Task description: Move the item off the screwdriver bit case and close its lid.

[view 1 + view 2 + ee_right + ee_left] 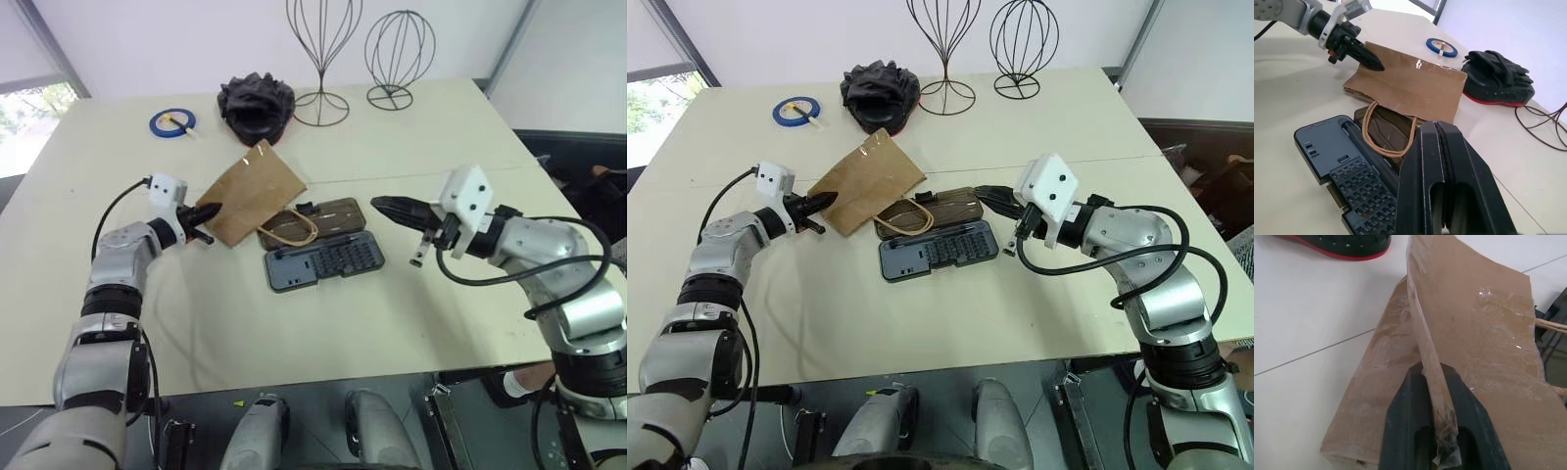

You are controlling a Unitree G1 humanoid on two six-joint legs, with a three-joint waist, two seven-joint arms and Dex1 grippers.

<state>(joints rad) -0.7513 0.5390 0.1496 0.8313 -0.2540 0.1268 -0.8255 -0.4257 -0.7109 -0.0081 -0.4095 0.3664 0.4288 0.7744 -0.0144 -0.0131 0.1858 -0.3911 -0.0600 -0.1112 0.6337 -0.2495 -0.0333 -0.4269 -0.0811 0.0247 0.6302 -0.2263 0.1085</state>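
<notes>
While the left claw point(209, 212) is pinched on the folded bottom edge of the paper bag point(253, 191), the bag's open end and cord handles point(292, 230) lie across the smoky lid point(328, 216) of the open bit case point(323, 262) on the surface point(294, 323). Risks: thin paper may slip or tear from this narrow bite; a handle loop could catch the lid or drag the case. The right claw point(384, 206), fingers together and empty, hovers just beside the lid.

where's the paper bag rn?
In the left eye view the paper bag lies left of centre on the table, its handle end overlapping the open lid of the bit case; the left gripper is shut on its near-left edge.
</notes>
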